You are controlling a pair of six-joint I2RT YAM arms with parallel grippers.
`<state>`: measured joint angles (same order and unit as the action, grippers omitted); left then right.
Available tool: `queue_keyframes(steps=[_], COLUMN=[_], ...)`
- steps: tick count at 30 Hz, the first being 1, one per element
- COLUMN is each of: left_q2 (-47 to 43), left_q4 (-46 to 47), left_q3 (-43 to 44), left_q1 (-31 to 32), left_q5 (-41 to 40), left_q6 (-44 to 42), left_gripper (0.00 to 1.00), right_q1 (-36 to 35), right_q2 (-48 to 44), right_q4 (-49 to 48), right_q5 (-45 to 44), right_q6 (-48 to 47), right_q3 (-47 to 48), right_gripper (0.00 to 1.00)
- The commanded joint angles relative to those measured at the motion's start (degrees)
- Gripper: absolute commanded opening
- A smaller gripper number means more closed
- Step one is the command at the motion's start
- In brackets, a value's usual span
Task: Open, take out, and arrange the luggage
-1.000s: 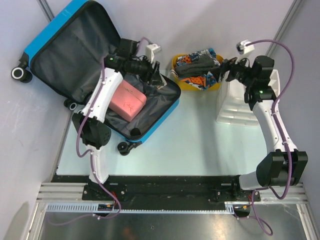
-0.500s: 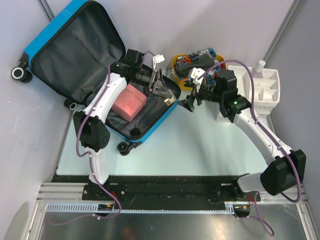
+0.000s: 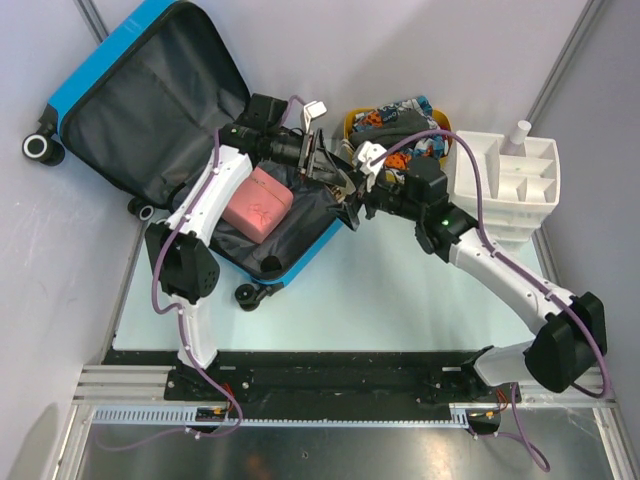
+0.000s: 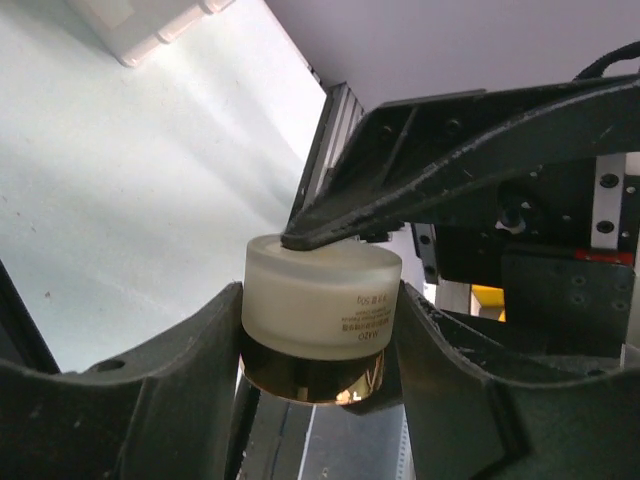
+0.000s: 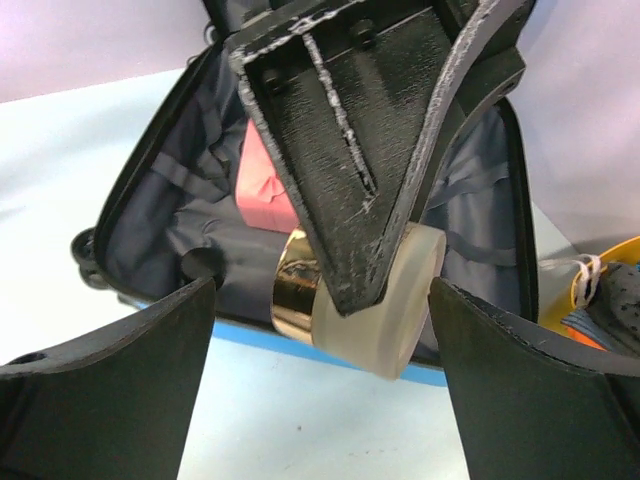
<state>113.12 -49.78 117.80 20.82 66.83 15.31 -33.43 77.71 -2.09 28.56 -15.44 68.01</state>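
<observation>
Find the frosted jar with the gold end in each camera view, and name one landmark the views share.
Top external: frosted jar at centre, over the luggage's right rim.
Left wrist: jar lower centre, between the left gripper's fingers.
Right wrist: jar centre, partly behind one of those fingers.
Shared landmark: that gripper clamped on the jar.

Right arm (image 3: 500, 275) swung left to the luggage (image 3: 150, 110) edge, right gripper (image 5: 322, 292) now wide around the jar (image 4: 320, 290), left gripper (image 4: 320, 315) nudged right.
</observation>
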Motion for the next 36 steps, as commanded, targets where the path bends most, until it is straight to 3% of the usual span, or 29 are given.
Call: queue_keyframes(steps=[1, 6, 8, 9, 13, 16, 19, 20, 23, 26, 29, 30, 32, 33, 35, 36], left_q2=[-2.82, -3.17, -3.52, -3.69, -4.05, -4.22, -4.92, -5.10, -5.45, -6.59, -10.96, -12.82, -19.39, -22.04, -26.35, -30.81], left_q4=[3.90, 5.22, 5.57, 5.83, 6.27, 6.71, 7.06, 7.24, 8.20, 8.47, 8.47, 8.38, 8.56, 8.47, 8.65, 8.65], left_q3=[0.86, -0.02, -0.46, -0.72, -2.39, -3.19, -2.58, -1.79, 0.75, 3.31, -0.19, -2.29, -10.89, -14.06, -24.42, -27.85], left_q1=[0.01, 0.01, 0.01, 0.01, -0.08, -0.43, -1.82, -2.27, -4.64, -6.66, -7.64, -7.64, -6.85, -6.32, -4.13, -3.34], left_q5=[3.05, 3.75, 3.84, 3.75, 2.87, 2.78, 1.56, 0.51, -1.25, -2.22, -2.75, -2.32, -2.40, -3.19, -3.63, -3.55], left_q6=[5.78, 7.01, 7.19, 7.19, 7.28, 7.10, 7.01, 7.01, 6.49, 1.76, -11.84, -22.85, -34.94, -47.18, -60.07, -72.84], left_gripper=[0.00, 0.00, 0.00, 0.00, 0.12, 0.37, 0.79, 0.86, 1.00, 1.00, 1.00, 1.00, 1.00, 1.00, 1.00, 1.00], right_q1=[-1.20, -1.81, -1.73, -1.81, -1.29, -0.06, 2.21, 3.10, 6.17, 9.94, 14.60, 15.84, 19.35, 20.41, 21.47, 22.00], right_q2=[2.52, 4.38, 4.64, 4.64, 3.68, 2.19, 0.25, -0.10, -1.95, -3.35, -3.62, -3.45, -2.57, -2.13, -0.38, 0.15], right_q4=[-9.24, -10.31, -10.13, -10.83, -12.68, -12.68, -11.28, -10.84, -8.12, -4.78, -1.79, -0.47, 0.24, 0.42, 0.51, 0.51], right_q5=[-8.07, -10.18, -10.97, -11.59, -11.24, -8.17, -5.10, -3.09, 0.69, 5.17, 11.31, 13.35, 20.18, 22.83, 30.63, 32.94], right_q6=[2.26, 0.41, -0.20, -0.20, 0.67, 1.99, 4.10, 5.06, 7.44, 10.60, 16.38, 18.15, 24.80, 26.93, 33.24, 35.20], right_q3=[-0.16, -0.16, -0.24, -0.24, -0.24, -0.24, -0.24, -0.16, 0.02, 0.28, 1.07, 1.34, 1.69, 1.78, 1.87, 1.87], right_gripper=[0.90, 0.73, 0.62, 0.49, 0.30, 0.18, 0.08, 0.06, 0.00, 0.00, 0.00, 0.00, 0.00, 0.00, 0.00, 0.00])
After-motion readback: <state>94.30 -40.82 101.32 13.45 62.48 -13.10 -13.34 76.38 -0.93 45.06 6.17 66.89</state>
